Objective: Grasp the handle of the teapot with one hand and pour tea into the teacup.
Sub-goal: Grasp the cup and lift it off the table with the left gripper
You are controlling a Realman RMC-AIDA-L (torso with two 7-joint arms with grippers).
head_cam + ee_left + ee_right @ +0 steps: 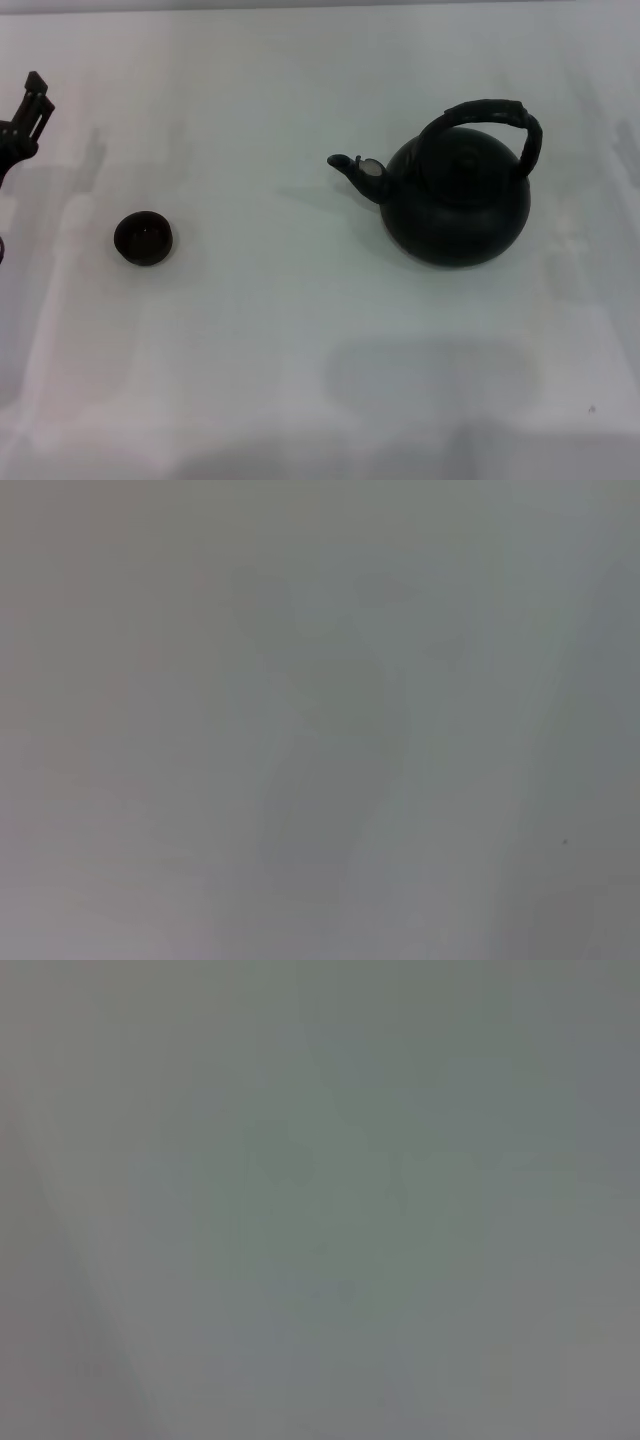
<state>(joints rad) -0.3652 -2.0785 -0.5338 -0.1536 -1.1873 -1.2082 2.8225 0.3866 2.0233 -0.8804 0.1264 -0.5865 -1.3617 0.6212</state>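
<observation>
Two things sit well apart on the table (pixel 300 380): teacup (pixel 142 237) toward the left edge beside the left hand (pixel 28 110), which is empty, though whether open or closed I cannot tell, teapot (pixel 460 195) right, handle (pixel 490 115) arching crosswise.

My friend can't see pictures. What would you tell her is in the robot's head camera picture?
A big round black teapot stands on the right of a white table, its arched handle up and its spout pointing left toward a tiny dark teacup far off. The left hand peeks in at the left edge, touching nothing.
</observation>
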